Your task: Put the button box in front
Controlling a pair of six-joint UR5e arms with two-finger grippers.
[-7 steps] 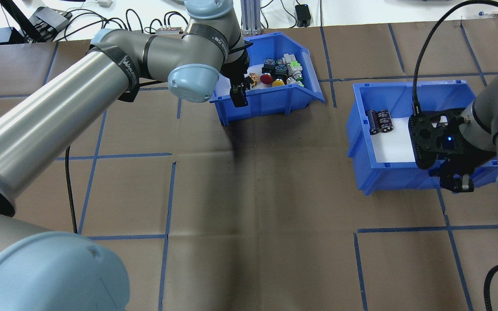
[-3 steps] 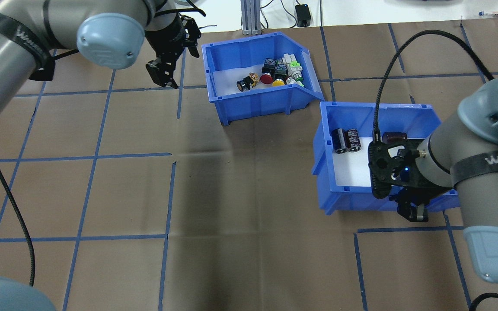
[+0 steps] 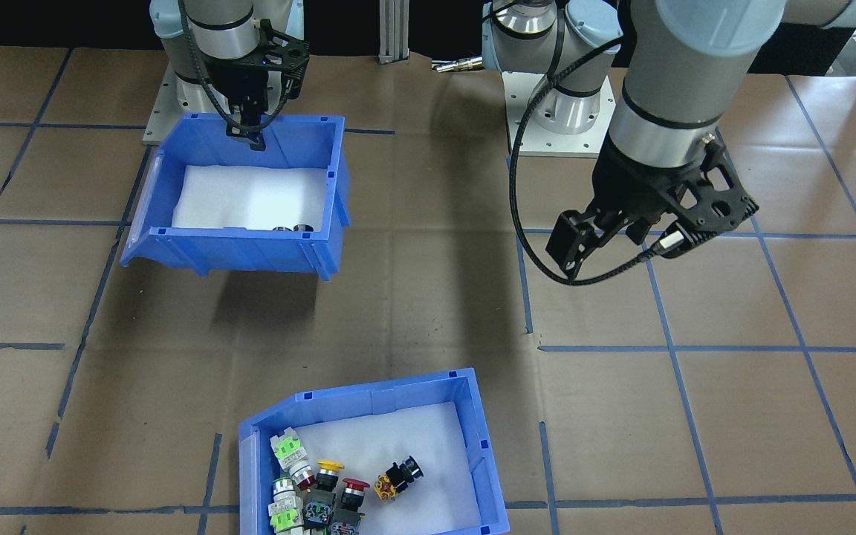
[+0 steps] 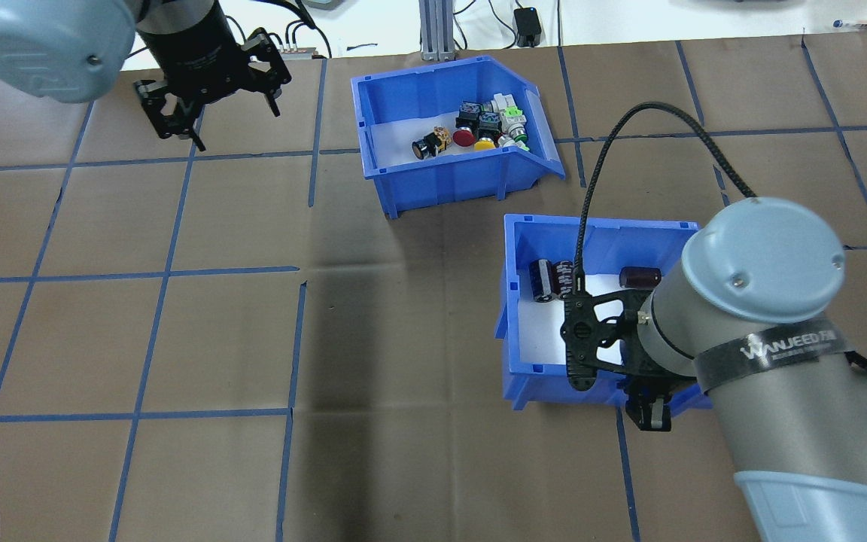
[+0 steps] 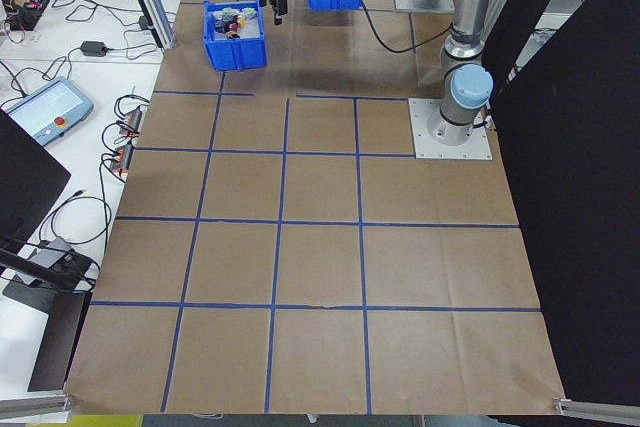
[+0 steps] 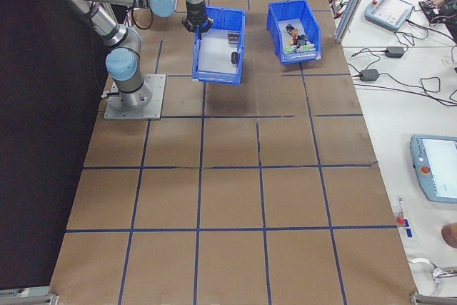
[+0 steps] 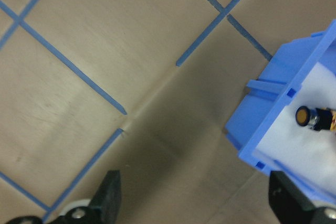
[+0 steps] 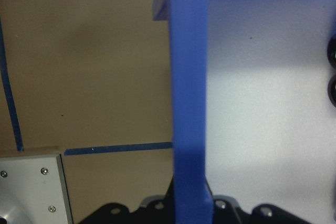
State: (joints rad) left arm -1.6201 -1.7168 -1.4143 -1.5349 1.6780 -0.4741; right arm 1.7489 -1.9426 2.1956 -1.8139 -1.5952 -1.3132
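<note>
While it sits on the brown paper-covered table, far side from the robot, near the middle:
Button box: the button box is a blue bin with a white liner, resting flat, its sloped lip toward the robot's right; nothing grips it.
Contents: the push-button switches (green, yellow, red, black) lie clustered toward the lip end; a black one with a yellow end lies a little apart.
Neighbouring bin: the capacitor bin, a second blue bin, is near the button box but apart from it, closer to the robot; it casts a shadow below itself in the front-facing view, so it appears lifted.
Its load: black cylinders lie on its white liner.
Right gripper: the right gripper is clamped on the capacitor bin's near wall; the wrist view shows that wall running straight between the fingers.
Left gripper: the left gripper hangs above bare table, well left of the button box, fingers spread apart and holding nothing.
</note>
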